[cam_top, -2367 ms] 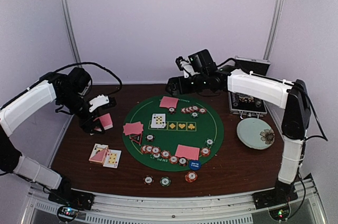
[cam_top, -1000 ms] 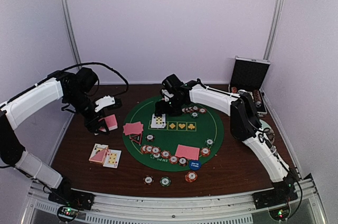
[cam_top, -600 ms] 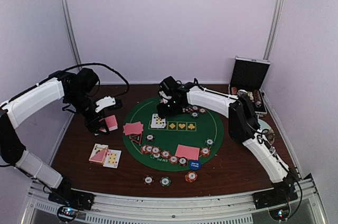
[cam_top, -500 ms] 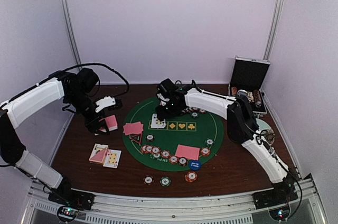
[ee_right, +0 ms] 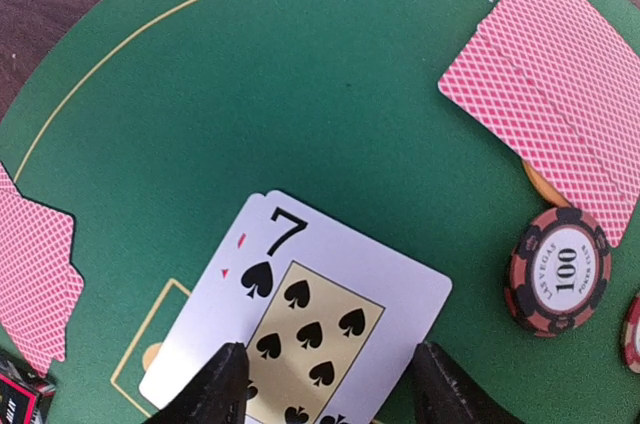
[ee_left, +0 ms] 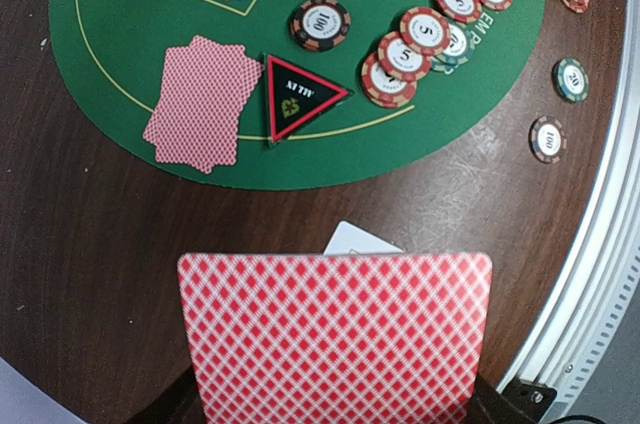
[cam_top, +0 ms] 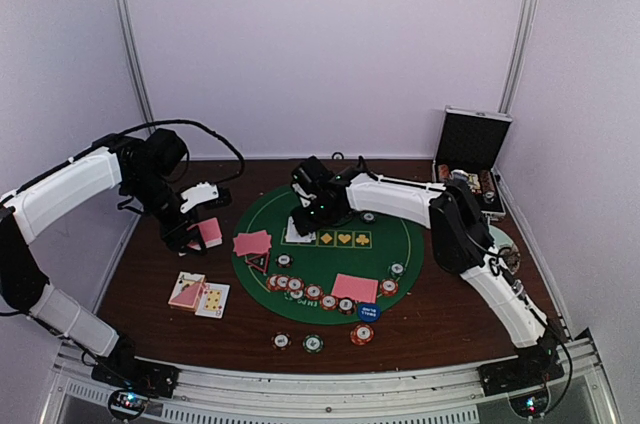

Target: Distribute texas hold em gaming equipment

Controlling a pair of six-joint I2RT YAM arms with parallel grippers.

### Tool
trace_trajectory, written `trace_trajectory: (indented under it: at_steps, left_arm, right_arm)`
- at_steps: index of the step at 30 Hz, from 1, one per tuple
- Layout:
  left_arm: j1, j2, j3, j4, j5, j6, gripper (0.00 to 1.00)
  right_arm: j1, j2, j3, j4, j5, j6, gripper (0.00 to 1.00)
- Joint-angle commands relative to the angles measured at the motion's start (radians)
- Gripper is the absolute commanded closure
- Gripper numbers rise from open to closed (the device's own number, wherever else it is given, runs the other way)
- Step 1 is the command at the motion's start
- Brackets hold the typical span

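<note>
Straddling one seven of spades [ee_right: 300,314] on the round green felt mat [ee_right: 250,94]
Right gripper [ee_right: 330,384] fingers are spread over this glossy card toward the mat's far-left edge. One diamond-patterned red-backed deck [ee_left: 335,334] is clamped by the left gripper [cam_top: 193,235]. Three striped round chips [cam_top: 313,343] lie by the wooden table's [cam_top: 450,314] near edge.

We take this for a robotics lab test cell. Plain lilac wall panels [cam_top: 330,44] close it in at the far side and to left and right, framed by bare metal uprights [cam_top: 128,44]. Two white-and-black robot arms [cam_top: 60,189] are bolted to an aluminium rail [cam_top: 330,386] at the near edge of a dark wooden counter [cam_top: 450,314], where poker chips [cam_top: 313,291] and playing cards [cam_top: 252,242] lie on a green mat [cam_top: 390,229].
</note>
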Motion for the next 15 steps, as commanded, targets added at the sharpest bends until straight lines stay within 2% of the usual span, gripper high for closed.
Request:
trace_trajectory:
  at_steps: [1,15]
  left_arm:
    - [-0.005,-0.008,0.018,0.02,-0.001,0.001,1.0]
    - [-0.005,-0.012,0.016,0.019,-0.001,0.004,1.0]
  right_arm:
    - [-0.005,-0.059,-0.134,-0.017,0.059,0.006,0.42]
    - [-0.002,-0.172,-0.316,0.046,0.037,0.064,0.51]
